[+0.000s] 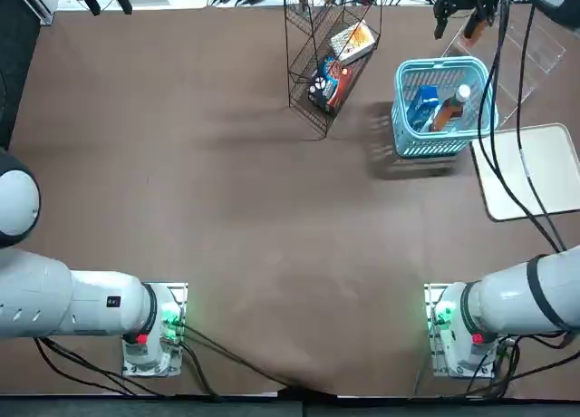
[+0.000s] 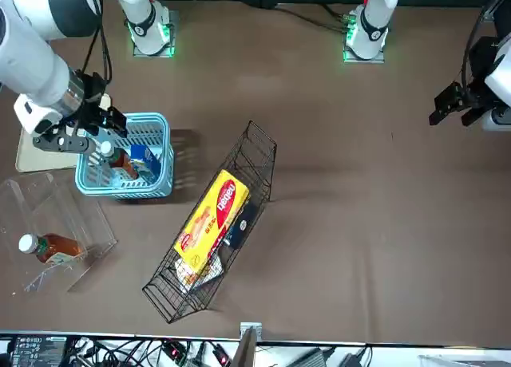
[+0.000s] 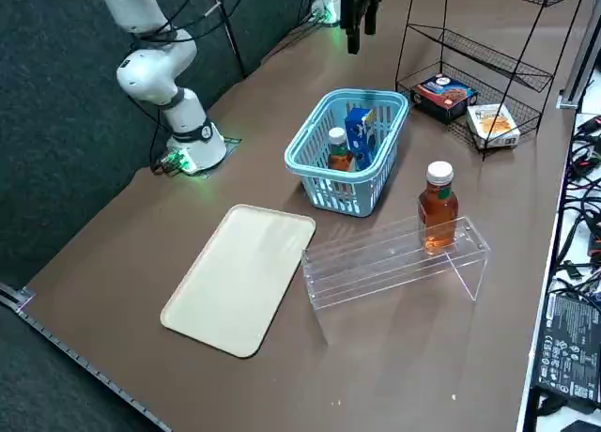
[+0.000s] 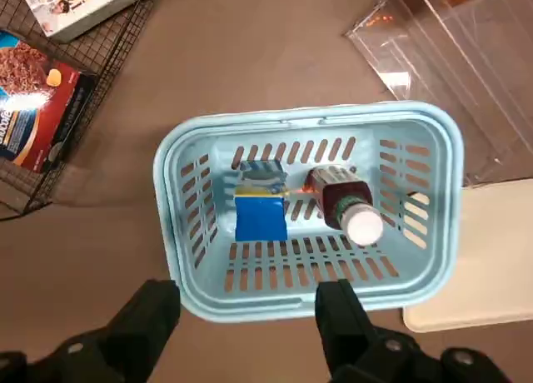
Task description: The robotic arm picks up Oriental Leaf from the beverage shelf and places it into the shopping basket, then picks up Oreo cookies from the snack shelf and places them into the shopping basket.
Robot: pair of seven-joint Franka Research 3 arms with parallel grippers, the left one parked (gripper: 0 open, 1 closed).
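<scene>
Presently, in the right wrist view, the fingers of the right hand (image 4: 250,306) stand apart, released, with nothing between them. The Oreo pack (image 4: 261,218) lies in the basket (image 4: 308,314), beside the tea (image 4: 341,201), ahead of the finger gap. In the front view, the hand is over the basket's end with the tea; the pack is on the tea's far side. Both items appear delivered; retract upward, clear of the rim.
</scene>
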